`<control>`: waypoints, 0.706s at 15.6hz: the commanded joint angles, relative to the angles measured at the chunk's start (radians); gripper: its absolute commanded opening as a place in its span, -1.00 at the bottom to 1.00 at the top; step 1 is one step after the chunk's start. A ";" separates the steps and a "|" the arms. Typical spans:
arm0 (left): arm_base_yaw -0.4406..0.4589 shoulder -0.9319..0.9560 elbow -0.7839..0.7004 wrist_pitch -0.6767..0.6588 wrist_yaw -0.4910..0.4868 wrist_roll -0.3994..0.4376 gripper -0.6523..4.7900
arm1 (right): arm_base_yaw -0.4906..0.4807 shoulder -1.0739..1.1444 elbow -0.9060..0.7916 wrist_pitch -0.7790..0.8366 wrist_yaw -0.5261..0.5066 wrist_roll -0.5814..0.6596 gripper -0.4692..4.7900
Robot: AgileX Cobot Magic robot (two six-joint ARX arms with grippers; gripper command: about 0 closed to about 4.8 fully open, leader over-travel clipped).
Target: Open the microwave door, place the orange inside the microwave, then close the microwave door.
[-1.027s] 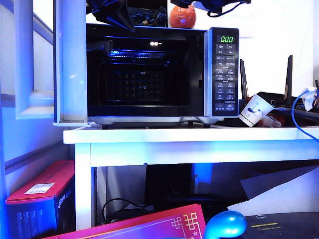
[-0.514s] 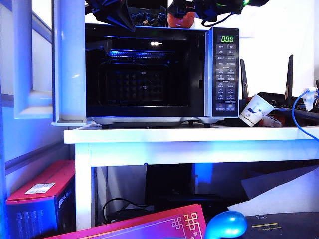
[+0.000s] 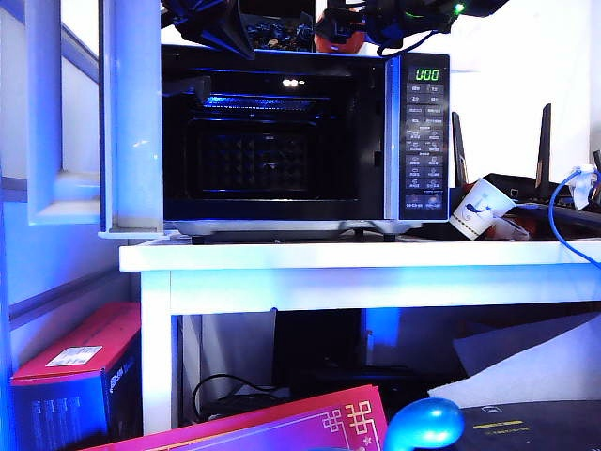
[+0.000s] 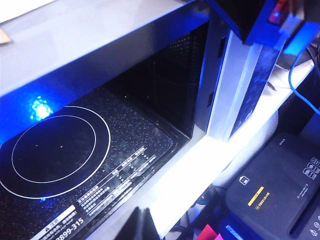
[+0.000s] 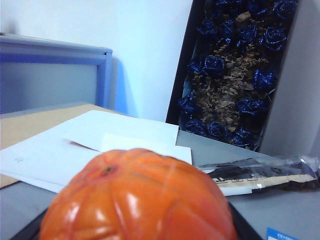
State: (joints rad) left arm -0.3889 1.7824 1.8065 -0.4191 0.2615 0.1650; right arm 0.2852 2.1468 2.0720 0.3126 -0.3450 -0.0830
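- The microwave door (image 3: 131, 117) is standing swung wide at the left of the exterior view, so opening looks done.
- The orange (image 5: 137, 197) is sitting on top of the microwave (image 3: 418, 132), at the top centre, not yet inside.
- The right gripper (image 3: 352, 23) is at the orange; whether its jaws are gripping cannot be told.
- The left gripper (image 3: 202, 23) is hanging at the upper left, jaws unreadable.
- Loading and closing are remaining.

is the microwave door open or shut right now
Open. The microwave door is swung out to the left of the microwave, and the dark cavity with its empty floor shows in the exterior view.
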 commanded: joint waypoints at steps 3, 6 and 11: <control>-0.001 0.001 -0.002 0.000 0.005 0.000 -0.78 | 0.002 -0.023 0.002 -0.049 -0.061 -0.001 0.22; -0.001 0.001 -0.002 -0.015 0.005 -0.001 -0.78 | 0.002 -0.099 0.001 -0.208 -0.079 -0.014 0.34; -0.001 -0.001 -0.002 -0.058 0.005 0.000 -0.78 | 0.018 -0.233 0.001 -0.487 -0.132 -0.076 0.34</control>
State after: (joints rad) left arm -0.3889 1.7840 1.8065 -0.4622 0.2615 0.1650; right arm 0.2947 1.9289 2.0697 -0.1295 -0.4660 -0.1333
